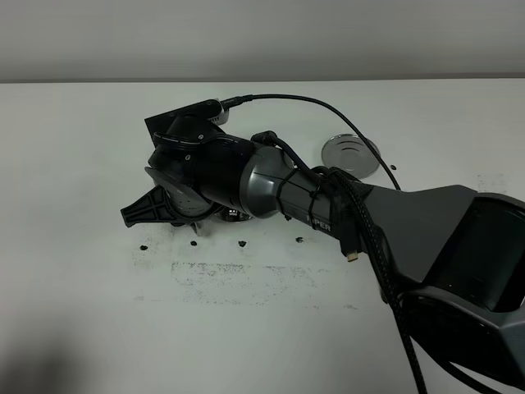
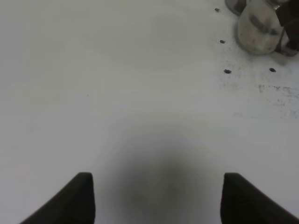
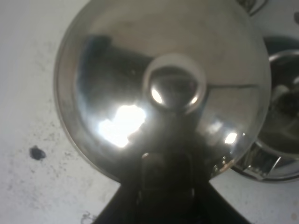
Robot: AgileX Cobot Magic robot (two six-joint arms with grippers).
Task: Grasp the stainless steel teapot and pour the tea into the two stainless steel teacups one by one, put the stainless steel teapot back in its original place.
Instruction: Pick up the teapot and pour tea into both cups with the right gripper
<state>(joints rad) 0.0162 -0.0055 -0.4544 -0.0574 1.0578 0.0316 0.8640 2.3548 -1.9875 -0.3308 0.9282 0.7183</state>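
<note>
The stainless steel teapot (image 3: 140, 70) fills the right wrist view, seen from above with its round lid knob (image 3: 175, 88). My right gripper (image 3: 166, 186) is shut on its handle. In the high view the right arm reaches across to the left, and my right gripper (image 1: 164, 209) holds the teapot (image 1: 176, 193), mostly hidden under the wrist. One steel teacup (image 3: 282, 107) on its saucer lies right beside the pot, partly covered by it. The other teacup and the tea are hidden. The flat steel disc (image 1: 349, 153) lies bare behind the arm. My left gripper (image 2: 159, 200) is open over bare table, far from the teapot (image 2: 259, 28).
The white table (image 1: 246, 328) carries small dark spots (image 1: 244, 243) and a scuffed patch in front of the pot. The right arm's cable (image 1: 361, 222) runs along the arm. A wall edge borders the table at the back.
</note>
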